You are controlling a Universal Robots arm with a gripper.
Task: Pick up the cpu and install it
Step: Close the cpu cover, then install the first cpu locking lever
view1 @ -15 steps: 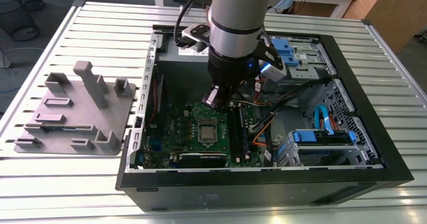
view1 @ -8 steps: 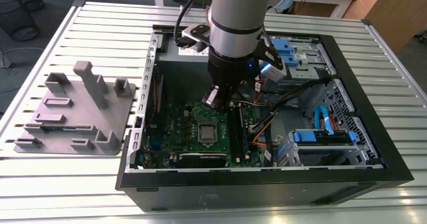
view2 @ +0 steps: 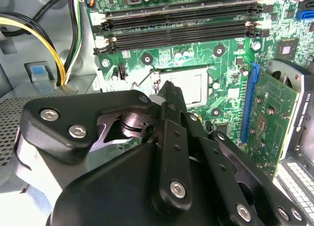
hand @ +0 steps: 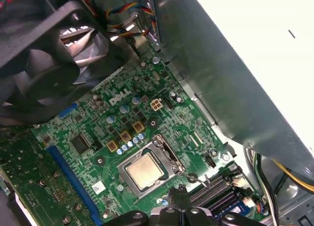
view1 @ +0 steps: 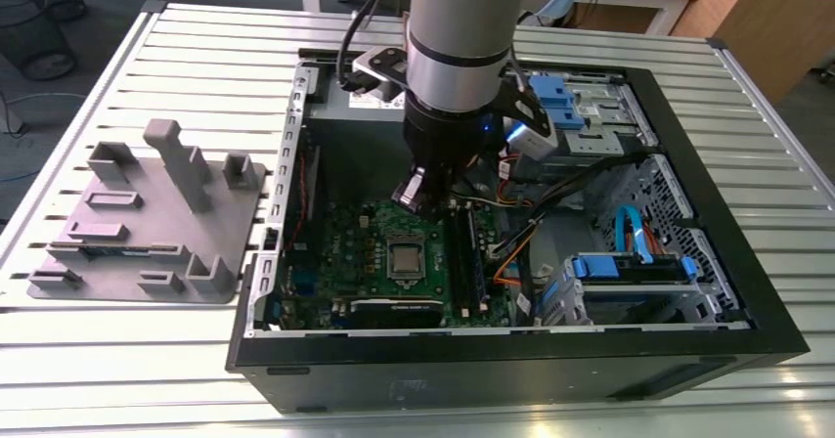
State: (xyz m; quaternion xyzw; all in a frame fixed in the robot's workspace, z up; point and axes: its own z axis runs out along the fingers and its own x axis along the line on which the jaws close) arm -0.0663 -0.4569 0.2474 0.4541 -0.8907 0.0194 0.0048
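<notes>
While the cpu point(hand: 143, 171) sits in its socket, the fingers point(view2: 171, 96) hover just above it, pressed together and empty.

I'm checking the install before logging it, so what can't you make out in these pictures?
Second wrist view: the gripper covers part of the cpu.
Exterior view: the cpu is too small to tell how it is seated.
First wrist view: the gripper is cut off by the picture's edge.

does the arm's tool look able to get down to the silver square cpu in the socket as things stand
Probably yes. The tool hangs inside the open black computer case, close above the green motherboard. The pale silver square cpu lies in its socket with nothing over it; the memory slots sit off to one side.
</notes>
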